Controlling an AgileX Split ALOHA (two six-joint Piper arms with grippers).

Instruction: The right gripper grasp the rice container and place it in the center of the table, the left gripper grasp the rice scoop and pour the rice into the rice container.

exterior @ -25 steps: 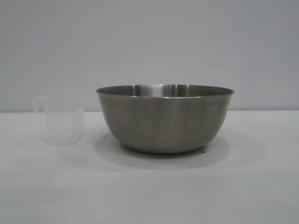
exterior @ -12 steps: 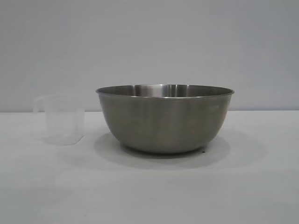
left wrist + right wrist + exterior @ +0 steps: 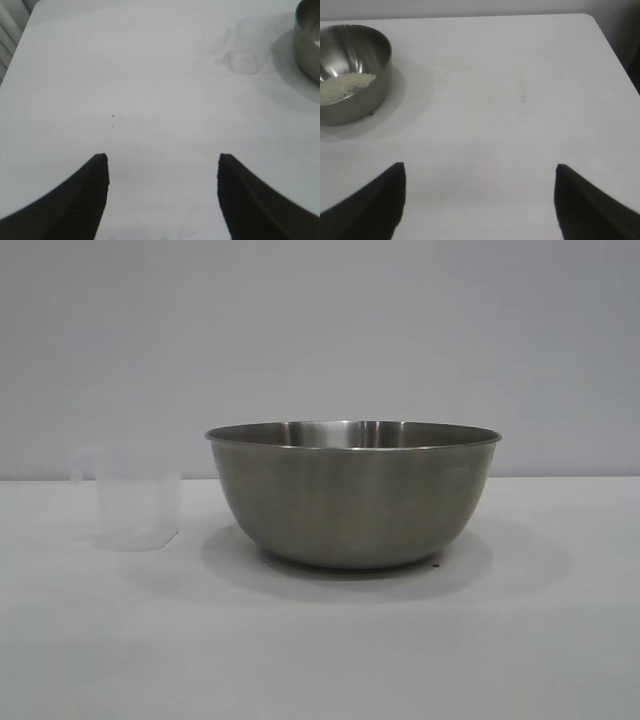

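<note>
Rice container (image 3: 352, 495): steel bowl, upright on table (image 3: 320, 650), rice (image 3: 342, 86) heaped inside. Landmark for the rest.
Rice scoop (image 3: 130, 497): upright, beside bowl on exterior-view left, small gap, not touching.
Left gripper (image 3: 162, 167): well apart from bowl, over bare tabletop, fingers about half spread, holding nothing.
Right gripper (image 3: 480, 172): well apart from bowl, fingers wide, holding nothing; table edge and corner visible beyond.

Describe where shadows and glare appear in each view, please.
Exterior view: a soft shadow rings the steel bowl on the table; the plastic cup looks pale against the wall. Left wrist view: the cup is faint, and the bowl's shadow falls toward the camera. Right wrist view: small bright glints above the rice.
</note>
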